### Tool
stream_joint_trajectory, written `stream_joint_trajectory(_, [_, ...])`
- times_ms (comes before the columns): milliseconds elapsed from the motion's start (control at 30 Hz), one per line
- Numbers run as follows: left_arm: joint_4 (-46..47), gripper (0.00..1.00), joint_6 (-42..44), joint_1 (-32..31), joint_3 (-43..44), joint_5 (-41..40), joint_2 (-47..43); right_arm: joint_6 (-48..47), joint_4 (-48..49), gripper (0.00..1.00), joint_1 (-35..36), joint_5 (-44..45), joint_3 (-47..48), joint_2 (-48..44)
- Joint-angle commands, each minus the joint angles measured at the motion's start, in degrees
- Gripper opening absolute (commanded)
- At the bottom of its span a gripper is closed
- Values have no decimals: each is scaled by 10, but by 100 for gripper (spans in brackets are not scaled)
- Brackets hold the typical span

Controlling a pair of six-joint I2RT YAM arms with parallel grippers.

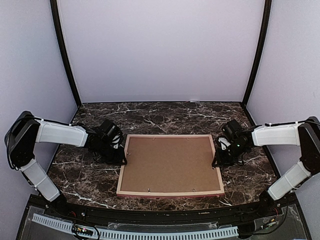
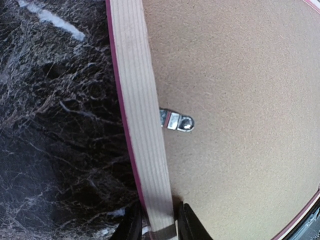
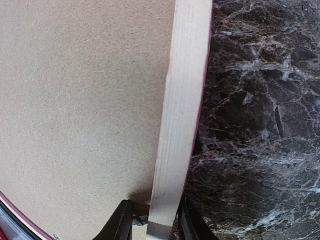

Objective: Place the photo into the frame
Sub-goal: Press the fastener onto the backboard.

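The left gripper (image 2: 157,227) pinches the left rail of the pink-edged pale-wood picture frame (image 1: 170,192). The right gripper (image 3: 152,222) straddles the frame's right rail with its inner finger just off the wood, so it is not clamped. The frame lies back-up on the dark marbled table (image 1: 165,117), with the brown cardboard backing board (image 1: 170,162) inside it. The job looks nearly closed up, yet the photo is nowhere visible; whether it lies under the board, I cannot tell.

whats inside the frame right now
A brown backing board fills the frame, which lies back up, with small metal tabs at its edge. Anything beneath the board, the photo included, is covered and cannot be seen.
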Motion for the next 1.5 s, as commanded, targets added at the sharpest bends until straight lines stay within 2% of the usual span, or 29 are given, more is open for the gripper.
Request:
stream_joint_trajectory(0, [-22, 28, -7, -4, 5, -11, 1, -6, -10, 30, 3, -15, -1, 11])
stream_joint_trajectory(433, [-24, 28, -11, -6, 2, -12, -2, -13, -23, 20, 1, -62, 3, 27])
stream_joint_trajectory(533, [-23, 28, -18, -6, 0, -15, -8, -12, -26, 26, -4, -58, 12, 26])
stream_joint_trajectory(700, [-17, 30, -31, -8, -8, -20, -20, 0, -33, 48, -6, -43, 23, 7])
stream_joint_trajectory(867, [-9, 33, -37, -10, -14, -27, -28, 23, -31, 55, -4, -44, 1, -25])
stream_joint_trajectory(1133, [-2, 39, -35, -11, -15, -39, -38, 69, -18, 61, 26, -37, -48, -79])
stream_joint_trajectory(1333, [7, 42, -32, -11, -15, -40, -44, 98, -12, 61, 48, -21, -85, -113])
stream_joint_trajectory(1467, [13, 41, -31, -11, -14, -42, -43, 108, -3, 57, 59, -15, -103, -122])
